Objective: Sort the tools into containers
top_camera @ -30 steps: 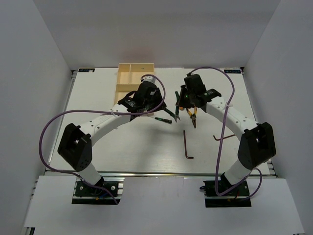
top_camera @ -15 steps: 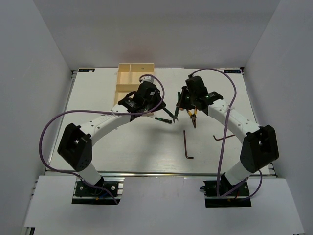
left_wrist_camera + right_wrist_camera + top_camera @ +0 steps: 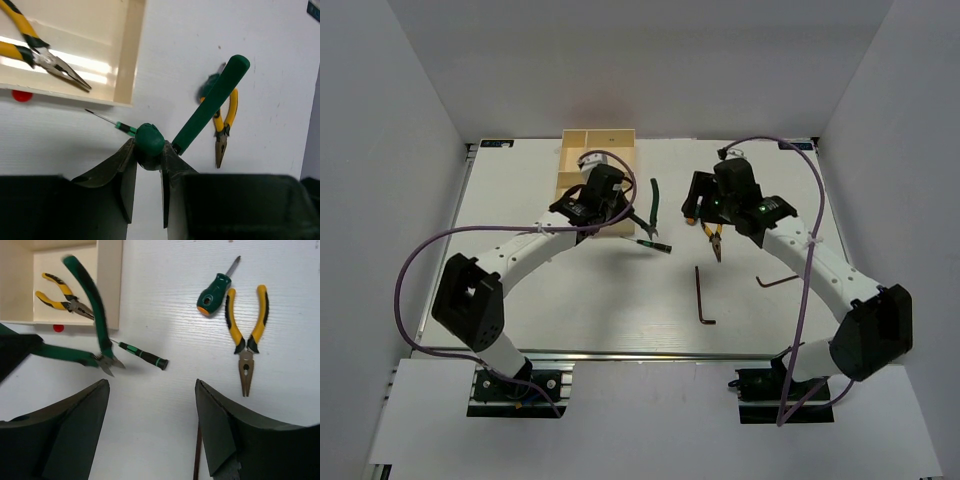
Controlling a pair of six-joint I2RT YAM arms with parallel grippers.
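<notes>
While the left claw [image 3: 148, 152] pinches the green-handled pliers [image 3: 207, 110], the right claw [image 3: 150, 390] gapes wide, empty.

A white table [image 3: 590, 300] stands between pale grey walls [image 3: 390, 150], an aluminium rail [image 3: 650, 354] along its near edge.

Three pairs of pliers are pictured: one yellow-handled pair [image 3: 70, 300], a second yellow-handled pair [image 3: 246, 345] and one green-handled pair [image 3: 100, 325]. There are two green-handled screwdrivers, a thin screwdriver [image 3: 145, 356] and a stubby screwdriver [image 3: 212, 292]. Two dark L-shaped keys, a longer hex key [image 3: 700, 295] and a shorter hex key [image 3: 778, 281], and one cream tray [image 3: 564, 160] complete the count.
</notes>
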